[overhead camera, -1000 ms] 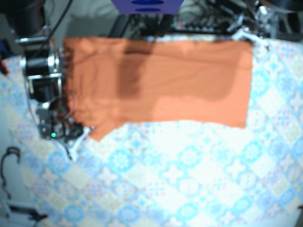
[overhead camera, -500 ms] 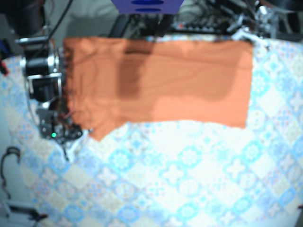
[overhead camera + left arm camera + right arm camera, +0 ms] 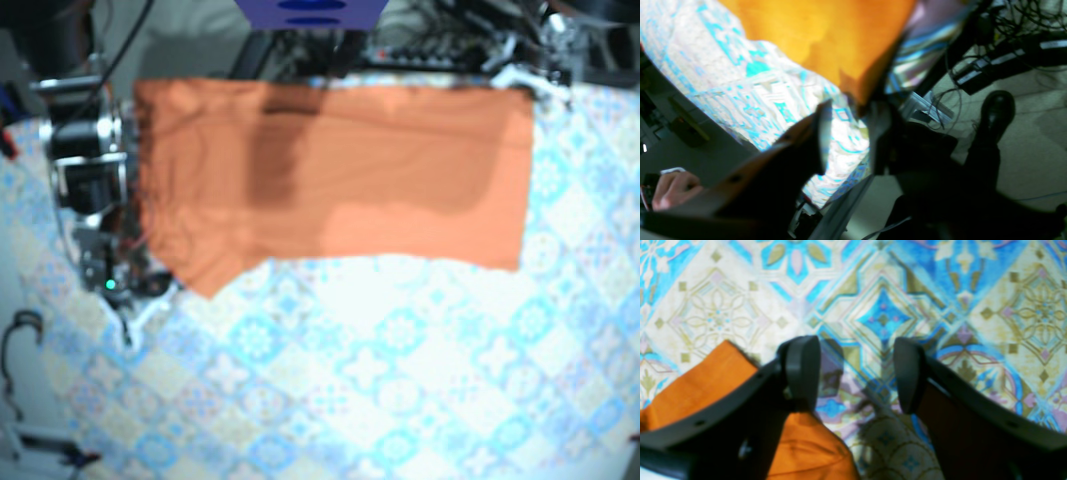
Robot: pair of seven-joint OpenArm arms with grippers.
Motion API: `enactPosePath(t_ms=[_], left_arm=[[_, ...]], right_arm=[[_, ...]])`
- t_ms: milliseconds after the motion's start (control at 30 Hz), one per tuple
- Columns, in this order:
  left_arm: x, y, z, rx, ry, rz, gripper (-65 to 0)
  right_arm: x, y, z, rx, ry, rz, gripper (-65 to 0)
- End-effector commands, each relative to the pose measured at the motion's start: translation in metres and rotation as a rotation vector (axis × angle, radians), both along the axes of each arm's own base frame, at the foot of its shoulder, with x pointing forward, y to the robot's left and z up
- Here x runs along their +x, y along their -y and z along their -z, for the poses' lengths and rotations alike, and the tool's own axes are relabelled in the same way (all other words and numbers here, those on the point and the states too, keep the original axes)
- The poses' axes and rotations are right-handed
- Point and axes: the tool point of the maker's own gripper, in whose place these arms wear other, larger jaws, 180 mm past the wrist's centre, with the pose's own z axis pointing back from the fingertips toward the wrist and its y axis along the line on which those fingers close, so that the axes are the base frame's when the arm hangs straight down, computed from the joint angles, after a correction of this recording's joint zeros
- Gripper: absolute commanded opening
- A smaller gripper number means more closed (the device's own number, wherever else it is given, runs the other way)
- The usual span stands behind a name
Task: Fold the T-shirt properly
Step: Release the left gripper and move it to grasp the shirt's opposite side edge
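Both spread near T-shirt [image 3: 330, 180]: L end effector [image 3: 850, 133], R end effector [image 3: 855, 373].

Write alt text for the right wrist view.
The right gripper, jaws open and empty, hovers over a blue-and-cream patterned tablecloth. A corner of the orange T-shirt lies at lower left, partly behind one finger.

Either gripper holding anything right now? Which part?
Nothing held: right gripper and left gripper are both open; orange fabric T-shirt corner sits at left's tips, ungripped.
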Motion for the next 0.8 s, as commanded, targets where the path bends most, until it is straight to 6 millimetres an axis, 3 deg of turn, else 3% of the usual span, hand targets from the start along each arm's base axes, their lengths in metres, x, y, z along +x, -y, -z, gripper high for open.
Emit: enactPosePath(t_ms=[0, 133, 233, 433, 500, 633, 767], left_arm=[[-0.016, -0.001, 0.005, -0.006, -0.069, -0.005, -40.1], [-0.007, 0.000, 0.004, -0.008, -0.050, -0.003, -29.4], [-0.007, 0.000, 0.004, -0.008, -0.049, -0.003, -25.4], [-0.010, 0.006, 0.005, -0.044, -0.048, 0.016, -25.1], [-0.022, 0.006, 0.005, -0.050, -0.067, 0.016, -25.1], [-0.026, 0.005, -0.007, -0.084, -0.054, -0.021, -25.1], [-0.022, 0.003, -0.035, -0.155, -0.020, -0.066, -25.1]], right_arm=[[0.020, 0.006, -0.023, -0.003, 0.072, 0.007, -30.4], [0.020, 0.006, -0.023, -0.003, 0.072, 0.005, -30.3], [0.020, 0.006, -0.024, -0.003, 0.073, 0.005, -30.3], [0.008, 0.006, -0.011, -0.004, 0.047, 0.004, -30.3], [0.006, 0.006, -0.009, -0.004, 0.042, 0.004, -30.3], [0.006, 0.006, -0.009, -0.004, 0.041, 0.004, -30.3], [0.006, 0.006, -0.009, -0.005, 0.041, 0.005, -30.3]])
